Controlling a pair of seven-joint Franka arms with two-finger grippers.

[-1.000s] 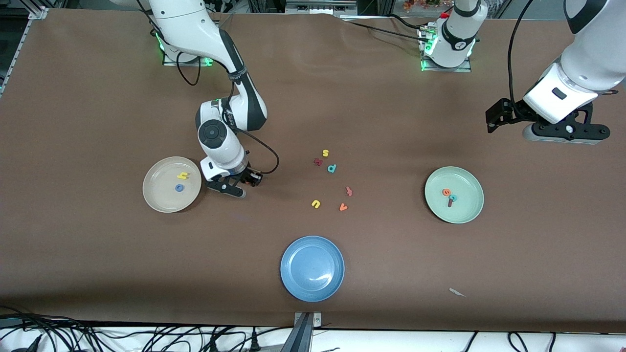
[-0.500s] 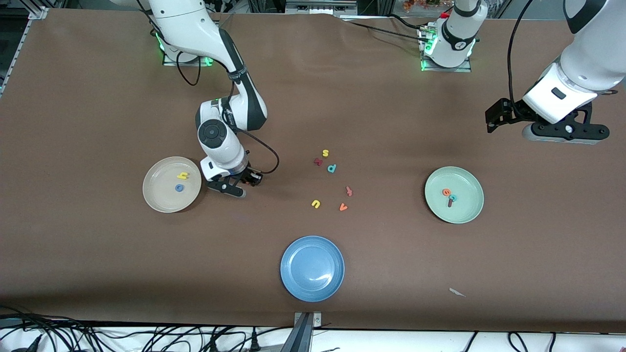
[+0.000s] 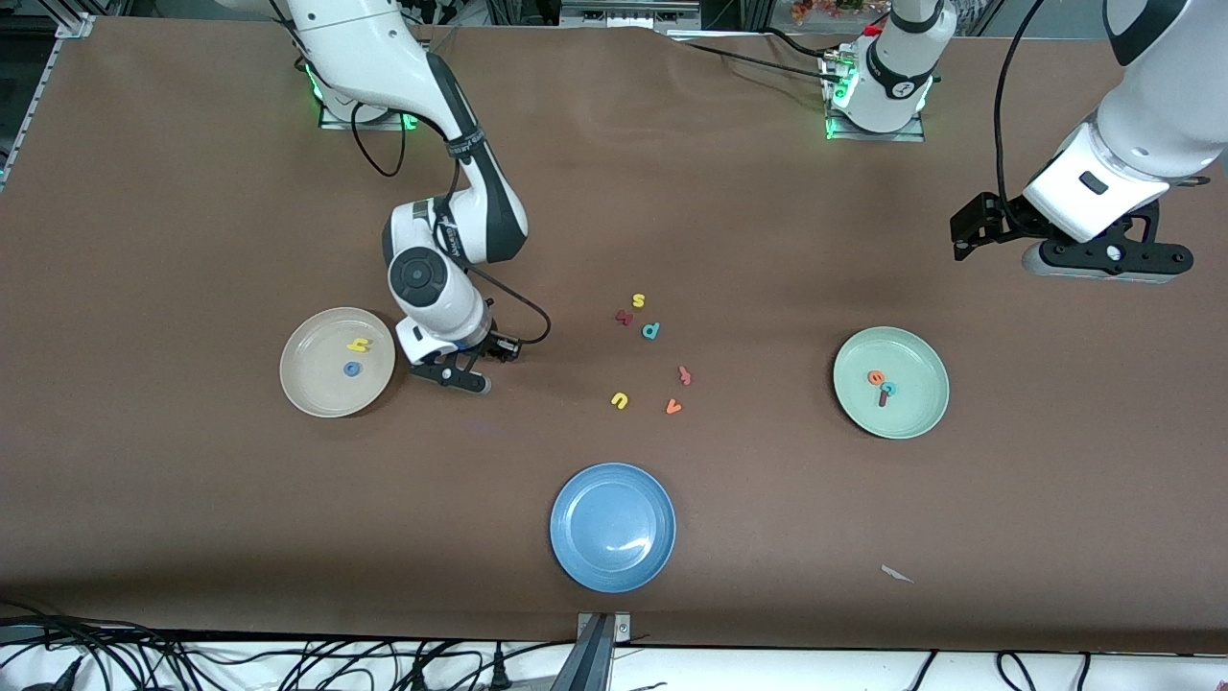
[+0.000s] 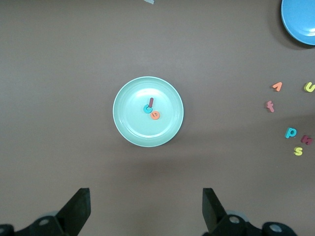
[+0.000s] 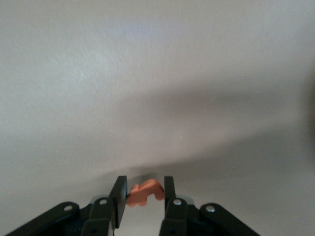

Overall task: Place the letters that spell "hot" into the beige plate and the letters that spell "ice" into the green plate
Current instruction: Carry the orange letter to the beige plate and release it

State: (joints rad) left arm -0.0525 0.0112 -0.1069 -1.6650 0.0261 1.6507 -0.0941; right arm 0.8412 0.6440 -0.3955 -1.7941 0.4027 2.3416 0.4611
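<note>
My right gripper (image 3: 457, 377) hangs low over the table just beside the beige plate (image 3: 312, 389), on the side toward the loose letters. It is shut on the orange "t" (image 5: 143, 192), which sits pinched between the fingers of the right gripper (image 5: 142, 194). In the beige plate lie the yellow "h" (image 3: 359, 345) and the blue "o" (image 3: 352, 369). The green plate (image 3: 921, 408) holds the orange "e" (image 3: 875, 377), the teal "c" (image 3: 888, 389) and the dark red "i" (image 3: 883, 398). My left gripper (image 3: 1103, 259) waits open, high above the green plate (image 4: 129, 125).
Loose letters lie mid-table: yellow "s" (image 3: 638, 301), a dark red letter (image 3: 624, 318), teal "p" (image 3: 650, 331), a reddish letter (image 3: 684, 374), yellow "u" (image 3: 620, 400), orange "v" (image 3: 673, 407). A blue plate (image 3: 585, 557) sits nearer the camera. A white scrap (image 3: 896, 574) lies near the table's front edge.
The right arm's wrist has turned and shifted slightly beside the beige plate, with the orange letter still in its grip. The left arm has hardly moved.
</note>
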